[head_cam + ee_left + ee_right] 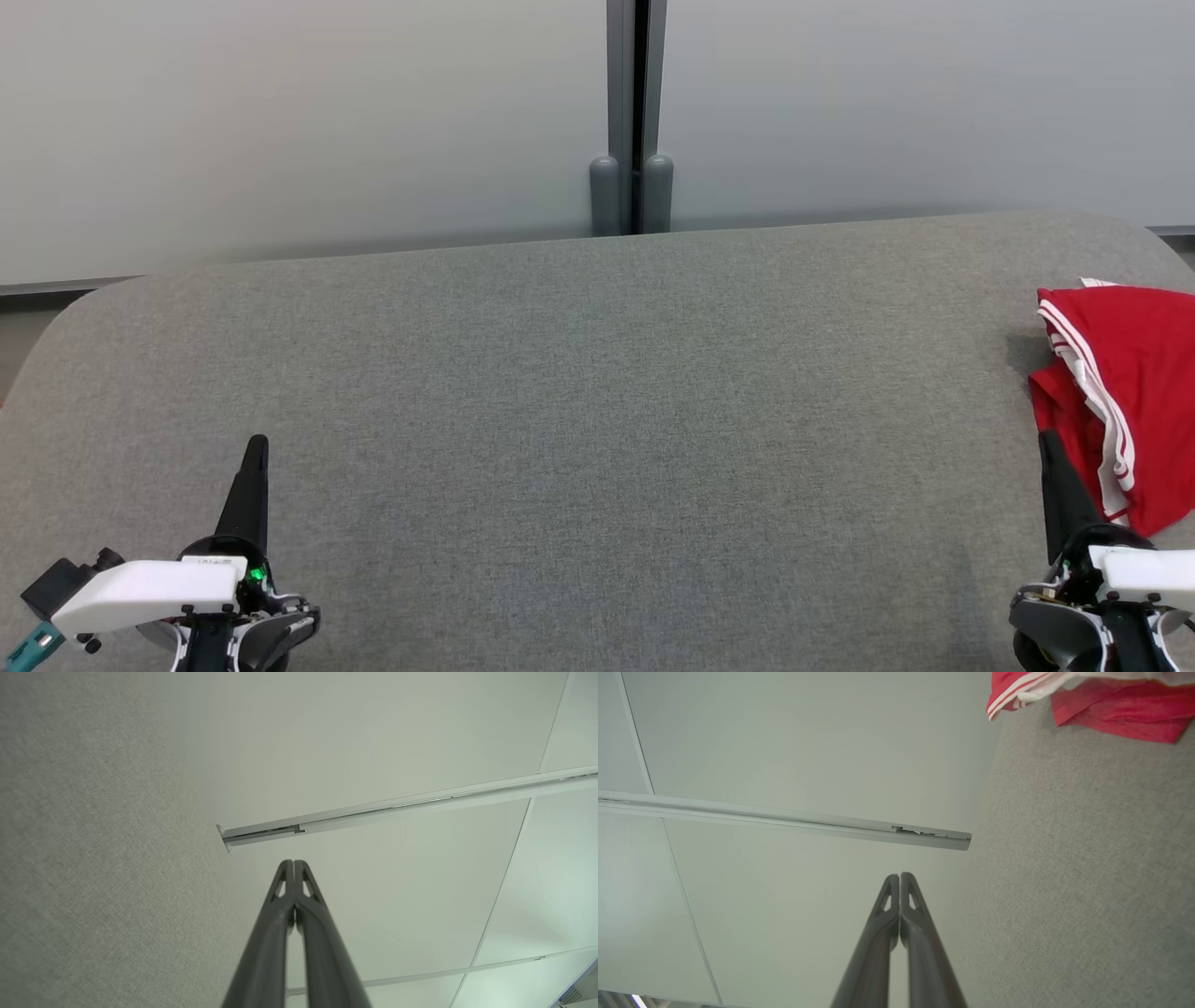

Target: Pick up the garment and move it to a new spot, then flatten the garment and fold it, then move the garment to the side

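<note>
Left fingers (254,457) are clenched tight with nothing between them, their dark tip pointing away from the robot over the near left part of the worktop (597,420), which is covered in grey fabric and has rounded corners. In the left wrist view the same left fingers (297,865) meet along a thin seam. The grey fabric lies off to their left, and a pale rail (397,807) crosses the light panels ahead of them.

Between the two sets of fingers the fabric lies flat and smooth. Beyond it stands a pale wall (280,112) with a grey upright post (635,112) roughly midway between the two tips.

Right fingers (1050,453) are also clenched on nothing, pointing forward at the near right of the worktop. The garment (1134,373), red with white stripes, lies bunched just beyond and to the right of their tip, running off the right edge of the head view. From that view the tip overlaps its lower left edge. The right wrist view shows the right fingers (903,877) shut, with bare grey fabric between them and the garment (1111,709), which sits ahead and to their right.
</note>
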Robot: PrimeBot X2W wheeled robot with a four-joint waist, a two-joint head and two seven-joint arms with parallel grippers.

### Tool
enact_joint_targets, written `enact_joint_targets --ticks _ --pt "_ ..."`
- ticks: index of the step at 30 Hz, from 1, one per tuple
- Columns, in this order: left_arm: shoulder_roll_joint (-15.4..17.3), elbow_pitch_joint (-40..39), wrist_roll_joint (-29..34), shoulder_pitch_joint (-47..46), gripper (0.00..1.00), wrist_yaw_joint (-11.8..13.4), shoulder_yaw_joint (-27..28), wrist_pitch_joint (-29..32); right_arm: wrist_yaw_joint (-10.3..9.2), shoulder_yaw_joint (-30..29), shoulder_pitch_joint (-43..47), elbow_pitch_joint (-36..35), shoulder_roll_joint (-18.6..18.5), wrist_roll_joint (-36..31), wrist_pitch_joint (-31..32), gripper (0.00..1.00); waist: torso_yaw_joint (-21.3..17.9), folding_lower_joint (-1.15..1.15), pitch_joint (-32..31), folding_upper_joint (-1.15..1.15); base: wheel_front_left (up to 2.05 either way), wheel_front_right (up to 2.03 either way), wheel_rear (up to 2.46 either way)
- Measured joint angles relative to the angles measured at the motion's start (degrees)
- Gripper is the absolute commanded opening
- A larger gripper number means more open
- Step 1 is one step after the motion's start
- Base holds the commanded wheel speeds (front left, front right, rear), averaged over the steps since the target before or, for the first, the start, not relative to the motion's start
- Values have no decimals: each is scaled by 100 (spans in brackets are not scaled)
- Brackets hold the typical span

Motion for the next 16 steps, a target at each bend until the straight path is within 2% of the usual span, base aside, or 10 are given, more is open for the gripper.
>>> enact_joint_targets --ticks 16 --pt "-63 14 -590 -91 0 -109 155 162 0 -42 -153 138 27 609 20 0 -29 0 36 0 0 0 0"
